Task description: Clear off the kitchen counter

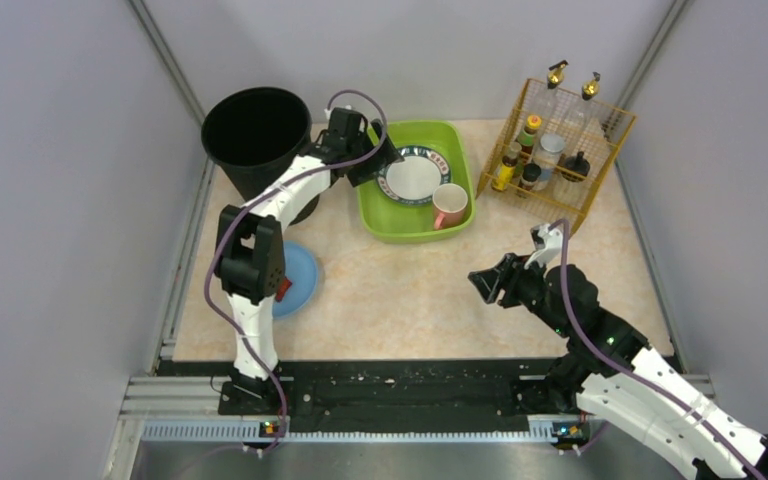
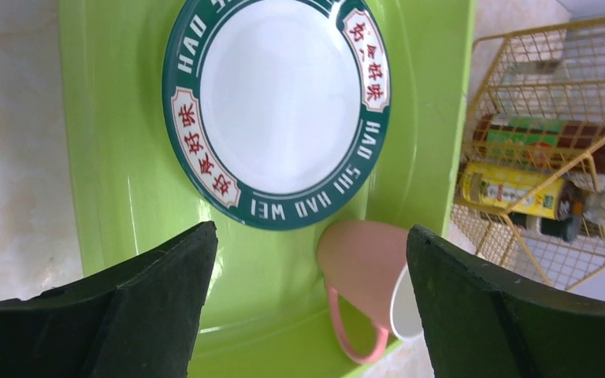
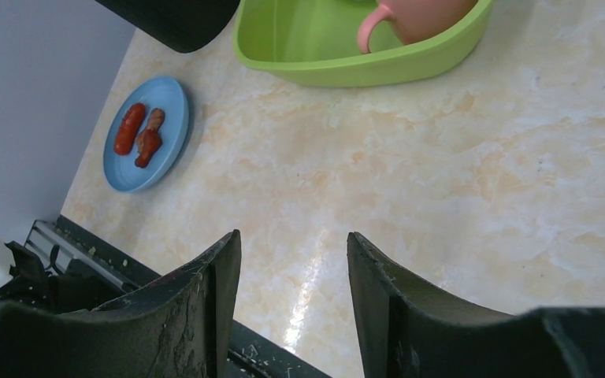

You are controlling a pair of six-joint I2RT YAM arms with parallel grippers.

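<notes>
The beige kitchen counter (image 1: 410, 295) carries a lime-green tub (image 1: 388, 225) holding a white plate with a dark green lettered rim (image 1: 413, 175) and a pink mug (image 1: 449, 205) standing upright. My left gripper (image 1: 375, 167) hovers open over the tub's left side. In the left wrist view (image 2: 311, 232) its jaws stand wide apart above the plate (image 2: 280, 102) and mug (image 2: 366, 264), holding nothing. A blue plate (image 1: 302, 280) with red sausages (image 3: 136, 134) lies at the left, half hidden by my left arm. My right gripper (image 1: 488, 283) is open and empty over bare counter (image 3: 457, 181).
A black bin (image 1: 256, 128) stands at the back left, a short gap from the tub. A yellow wire rack (image 1: 600, 170) with bottles and jars stands at the back right. The black metal rail (image 1: 410, 385) runs along the near edge.
</notes>
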